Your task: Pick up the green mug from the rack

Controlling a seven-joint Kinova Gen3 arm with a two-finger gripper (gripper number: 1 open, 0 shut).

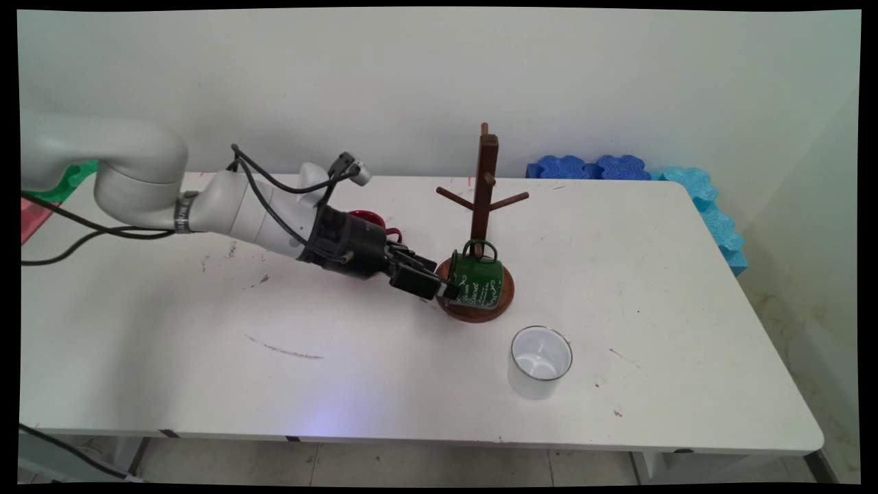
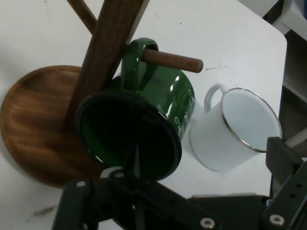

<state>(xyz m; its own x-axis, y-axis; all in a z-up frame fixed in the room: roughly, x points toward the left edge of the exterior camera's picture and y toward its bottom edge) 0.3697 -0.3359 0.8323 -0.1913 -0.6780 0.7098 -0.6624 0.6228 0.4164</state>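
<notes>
**Green mug on the lowest peg, fingers open at the rim**

The gripper [image 1: 449,287] is seen reaching in low from the left, level with the base of the wooden mug tree [image 1: 482,206]. Its fingers are open at the near rim of a green mug [image 1: 475,280], one finger [image 2: 132,160] being visible inside the mug's dark mouth in the hand view, with the mug wall between it and the other.

The green mug is tilted, its opening turned toward the gripper. Its handle is looped over a low peg [image 2: 175,61] of the mug tree, and the mug is hung just above the tree's round wooden base [image 1: 506,302], beside the upright post. White lettering is carried on its side.

A white mug [image 1: 539,361] is stood upright on the bench [image 1: 686,288], in front of and slightly right of the tree's base, near it but apart. In the hand view its handle is turned toward the green mug.

A red mug [image 1: 367,219] is partly hidden behind the arm's wrist, farther back on the bench. Blue foam pieces [image 1: 593,167] are stacked by the wall at the bench's far right corner.
</notes>
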